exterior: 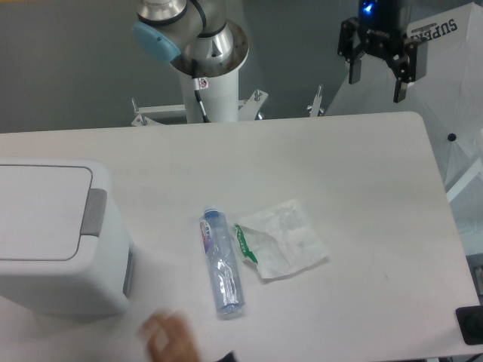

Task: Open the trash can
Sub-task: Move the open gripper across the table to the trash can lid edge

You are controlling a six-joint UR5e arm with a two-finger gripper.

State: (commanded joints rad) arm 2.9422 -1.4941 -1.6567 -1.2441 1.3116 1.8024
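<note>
"super" on white sheet [445, 45]

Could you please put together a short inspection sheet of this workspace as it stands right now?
Surface: pale grey table with rounded corners, mostly bare.
Job's things: large white plastic trash can at the left edge, flat lid down, grey push-tab on its right side.
Clutter: clear plastic bottle with blue cap lying mid-table; clear plastic wrapper with green strip just right of it, apart from the bin.
Grippers: black two-finger gripper raised beyond the far right edge, jaws apart, holding nothing.
Cables: a thin black cable on the white arm base.
Surroundings: blurred hand at the near edge; dark object at the right edge.
</note>
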